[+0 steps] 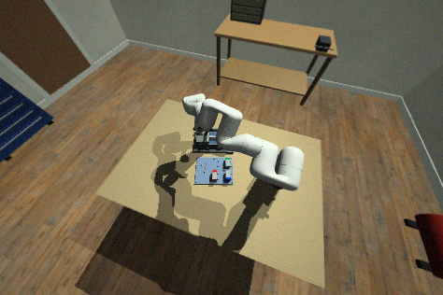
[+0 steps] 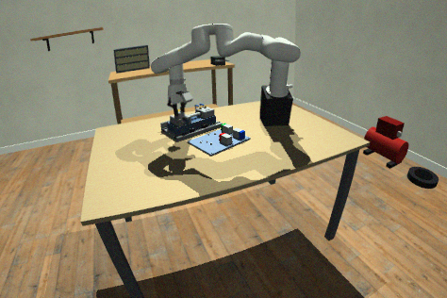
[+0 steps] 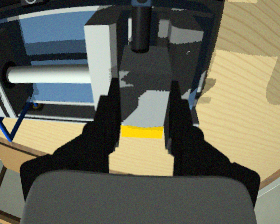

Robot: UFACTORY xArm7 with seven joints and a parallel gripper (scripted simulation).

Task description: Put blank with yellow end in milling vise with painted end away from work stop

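Note:
My gripper is shut on the grey blank with the yellow end. In the wrist view the yellow stripe lies near the bottom of the blank, between the two black fingers. The gripper stands low over the milling vise, which also shows in the top view, partly hidden by the arm. A dark rod points at the blank's far end. A pale jaw block stands to the blank's left. I cannot tell whether the blank touches the low bars.
The blue infeed plate lies beside the vise and holds three blanks: red-ended, green-ended and blue-ended. A white cylinder and blue hoses are parts of the vise, left of the pale jaw block. The black robot base stands behind.

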